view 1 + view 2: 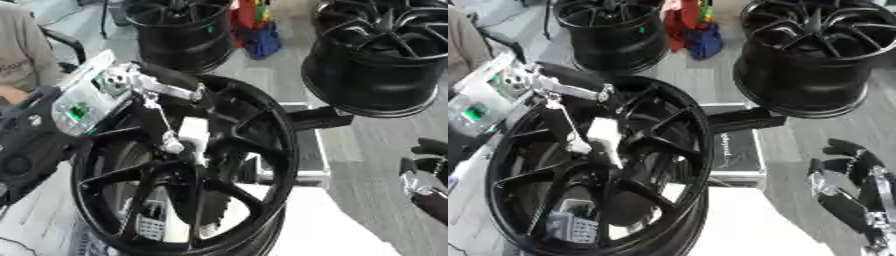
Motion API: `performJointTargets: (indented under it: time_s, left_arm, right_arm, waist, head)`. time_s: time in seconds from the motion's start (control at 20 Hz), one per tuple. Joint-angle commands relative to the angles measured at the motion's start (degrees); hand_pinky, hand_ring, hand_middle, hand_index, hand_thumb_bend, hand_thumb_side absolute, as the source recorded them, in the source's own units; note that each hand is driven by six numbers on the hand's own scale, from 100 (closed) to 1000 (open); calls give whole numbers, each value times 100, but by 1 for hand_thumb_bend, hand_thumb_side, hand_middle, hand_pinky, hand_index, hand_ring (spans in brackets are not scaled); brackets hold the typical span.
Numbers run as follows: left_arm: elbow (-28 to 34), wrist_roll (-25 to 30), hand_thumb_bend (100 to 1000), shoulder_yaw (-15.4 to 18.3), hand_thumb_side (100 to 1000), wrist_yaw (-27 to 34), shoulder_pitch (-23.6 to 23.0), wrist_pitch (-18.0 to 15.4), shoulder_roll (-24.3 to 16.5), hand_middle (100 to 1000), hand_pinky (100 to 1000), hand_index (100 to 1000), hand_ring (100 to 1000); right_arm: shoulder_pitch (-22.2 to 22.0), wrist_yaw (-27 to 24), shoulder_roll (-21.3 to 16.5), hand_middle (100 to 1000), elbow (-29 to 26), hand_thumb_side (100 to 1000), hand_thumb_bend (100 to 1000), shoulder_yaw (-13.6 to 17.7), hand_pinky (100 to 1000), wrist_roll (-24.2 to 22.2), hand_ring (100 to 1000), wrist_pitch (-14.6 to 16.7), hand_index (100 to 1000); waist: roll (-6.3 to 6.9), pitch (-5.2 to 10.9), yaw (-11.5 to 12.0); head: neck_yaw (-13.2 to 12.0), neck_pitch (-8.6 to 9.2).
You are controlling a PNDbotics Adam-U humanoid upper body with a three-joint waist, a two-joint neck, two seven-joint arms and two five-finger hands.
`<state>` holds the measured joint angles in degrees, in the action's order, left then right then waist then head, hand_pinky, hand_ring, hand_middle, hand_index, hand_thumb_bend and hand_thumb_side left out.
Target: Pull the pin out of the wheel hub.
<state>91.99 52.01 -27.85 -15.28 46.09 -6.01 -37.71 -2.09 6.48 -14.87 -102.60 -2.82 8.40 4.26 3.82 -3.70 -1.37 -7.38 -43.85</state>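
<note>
A big black spoked wheel hub (pixel 262 145) stands tilted on the white table, filling the middle of both views. Just above its centre sits a white pin (pixel 193 134). My left arm comes in from the upper left over the rim. My left hand (pixel 166 127) reaches down among the spokes, and a silver-tipped finger (pixel 172 147) lies against the pin's left side, pinching it. The rest of that hand is dark against the dark spokes. My right hand (pixel 846 192) rests open at the lower right edge, away from the hub.
Two more black wheel hubs (pixel 179 30) (pixel 381 60) stand behind. A black case (pixel 735 145) lies under the hub's right side. The white part with a green light (pixel 79 110) at the left is my left hand's wrist. A small grey plastic basket shows through the lower spokes.
</note>
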Motion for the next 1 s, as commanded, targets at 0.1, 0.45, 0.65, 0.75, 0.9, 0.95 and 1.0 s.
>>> performJointTargets:
  time_s: [0.1, 0.45, 0.65, 0.75, 0.9, 0.95, 1.0]
  left_arm:
    - [206, -8, 100, 455, 100, 232, 160, 122, -397, 515, 465, 669, 419]
    - [29, -676, 100, 1576, 100, 139, -317, 371, -1224, 520, 468, 677, 418]
    - [-559, -1282, 100, 2246, 100, -144, -1121, 560, -1680, 521, 468, 678, 419]
    - [-959, -1546, 100, 2528, 100, -299, -1524, 658, -1782, 523, 474, 679, 423]
    - [-1609, -1772, 121, 2735, 100, -483, -1933, 756, -1751, 550, 510, 701, 457]
    - [-1810, -1791, 132, 2765, 100, -540, -2051, 770, -1713, 561, 528, 712, 472]
    - [-1982, -1797, 187, 2796, 100, -640, -2162, 779, -1674, 598, 573, 745, 522]
  right_arm:
    - [20, -24, -108, 653, -48, 100, 207, 39, 731, 11, 600, 8, 771]
    - [6, -17, -109, 652, -37, 100, 208, 74, 731, 42, 599, 5, 771]
    - [2, -8, -102, 652, -36, 100, 210, 101, 731, 68, 599, -2, 771]
    - [6, -6, -95, 652, -44, 100, 210, 113, 731, 81, 599, -3, 771]
    - [14, -4, -80, 652, -45, 100, 209, 108, 731, 77, 599, -6, 771]
    - [23, -5, -74, 652, -46, 100, 209, 104, 731, 73, 599, -6, 771]
    - [29, -6, -69, 652, -47, 100, 210, 105, 731, 71, 599, -6, 771]
  waist:
    - [-2, 71, 19]
    - [-7, 56, 118]
    - [-37, 21, 197]
    - [-51, 3, 236]
    - [-71, -10, 287]
    - [-82, -13, 297]
    - [-93, -17, 301]
  head:
    - [7, -27]
    - [52, -21]
    - [106, 2]
    - [132, 16]
    - [152, 6]
    - [155, 8]
    - [154, 10]
